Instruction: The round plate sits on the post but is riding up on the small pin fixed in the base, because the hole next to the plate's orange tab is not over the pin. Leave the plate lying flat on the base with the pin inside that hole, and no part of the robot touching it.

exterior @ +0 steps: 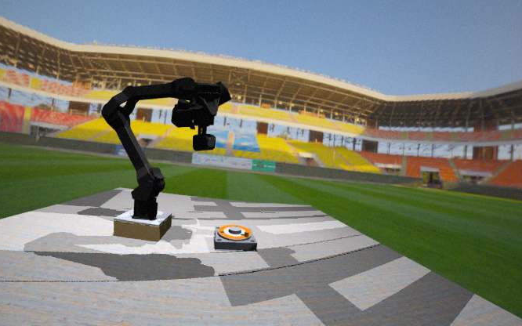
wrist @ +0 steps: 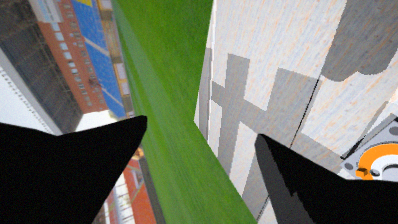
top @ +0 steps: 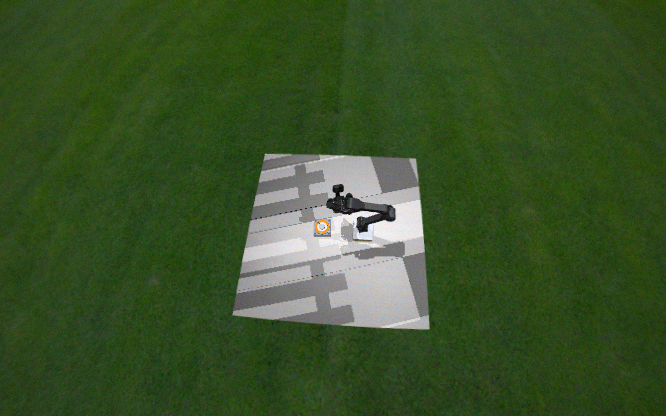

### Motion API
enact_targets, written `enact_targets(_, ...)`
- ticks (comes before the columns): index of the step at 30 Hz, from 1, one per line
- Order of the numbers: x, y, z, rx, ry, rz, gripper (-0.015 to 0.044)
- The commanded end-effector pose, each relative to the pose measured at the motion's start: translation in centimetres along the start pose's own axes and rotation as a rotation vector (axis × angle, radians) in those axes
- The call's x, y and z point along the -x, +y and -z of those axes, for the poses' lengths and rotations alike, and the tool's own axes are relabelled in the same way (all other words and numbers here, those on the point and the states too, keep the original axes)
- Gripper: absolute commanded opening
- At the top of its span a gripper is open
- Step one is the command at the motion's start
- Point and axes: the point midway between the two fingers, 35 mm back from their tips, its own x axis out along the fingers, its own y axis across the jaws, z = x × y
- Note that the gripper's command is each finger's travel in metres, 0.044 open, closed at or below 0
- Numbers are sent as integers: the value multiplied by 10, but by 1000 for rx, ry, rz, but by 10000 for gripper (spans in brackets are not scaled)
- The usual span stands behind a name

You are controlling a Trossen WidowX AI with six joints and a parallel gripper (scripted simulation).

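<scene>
quick count: one black arm (exterior: 133, 133) with one gripper (wrist: 200, 150), two fingers spread wide. just beside the arm's pedestal (exterior: 142, 227): one grey base (exterior: 234, 244), one orange-ringed round plate (exterior: 225, 233), one post (exterior: 234, 230), one orange tab (wrist: 361, 172).

Arm's claw (exterior: 203, 141) hangs way up, well apart from the orange plate (exterior: 234, 232) on its grey base (exterior: 234, 243).
</scene>
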Motion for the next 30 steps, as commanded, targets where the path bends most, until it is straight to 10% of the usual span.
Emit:
enact_targets(1,-1,-1,1,19,0,6,374)
enact_targets(15,-50,-83,63,1275,222,389,6)
enact_targets(30,-89,-172,91,2250,903,565,0)
